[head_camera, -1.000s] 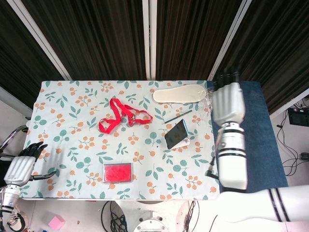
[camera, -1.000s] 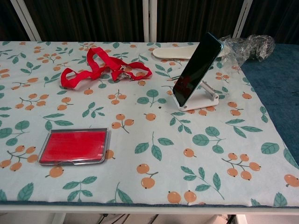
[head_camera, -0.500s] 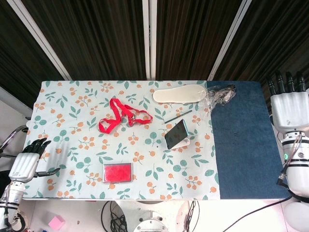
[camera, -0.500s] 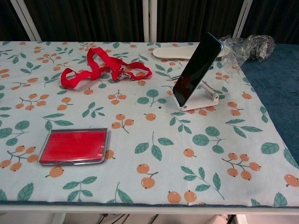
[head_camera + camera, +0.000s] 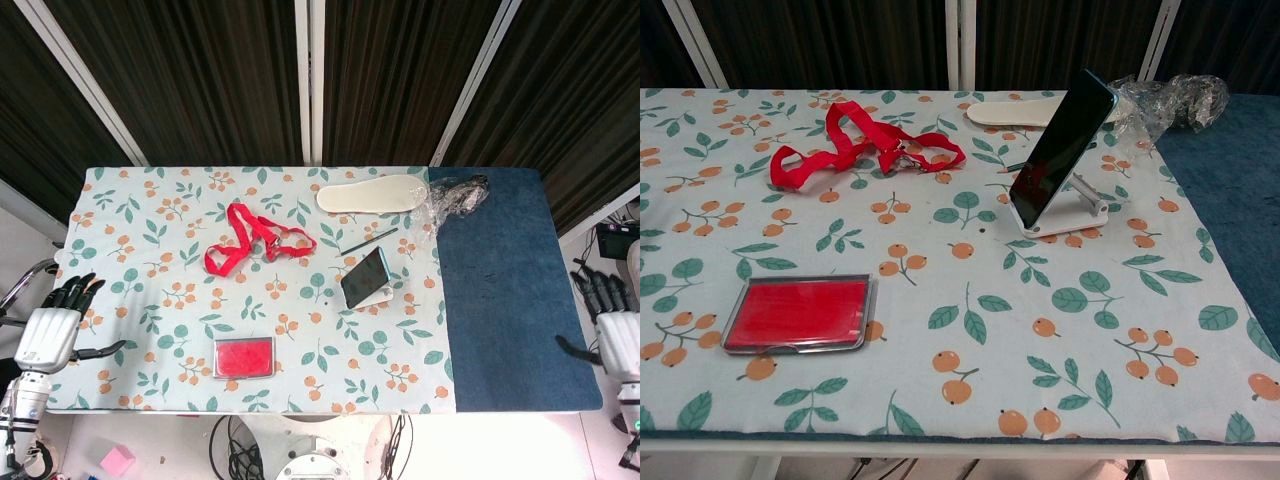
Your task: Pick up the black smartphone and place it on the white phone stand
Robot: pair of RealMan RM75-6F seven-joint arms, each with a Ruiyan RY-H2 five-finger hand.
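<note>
The black smartphone [image 5: 364,277] [image 5: 1062,148] leans upright on the white phone stand [image 5: 381,294] [image 5: 1077,210], right of the table's middle. My left hand [image 5: 52,331] hangs off the table's left front corner, fingers spread, holding nothing. Off the right edge, beside the blue mat, my right hand [image 5: 612,325] is above table height with fingers apart and nothing in it. Neither hand shows in the chest view.
A red lanyard [image 5: 251,239] [image 5: 855,148] lies at centre left. A red card case [image 5: 244,356] [image 5: 800,314] sits near the front edge. A white insole [image 5: 371,193], a pen [image 5: 367,240] and crumpled clear plastic [image 5: 453,196] [image 5: 1165,100] lie at the back right. A blue mat [image 5: 510,290] covers the right side.
My right hand has drawn away from above the table's right part, swinging right and down to beyond the mat's edge. The left hand shifted slightly. The phone stays on the stand.
</note>
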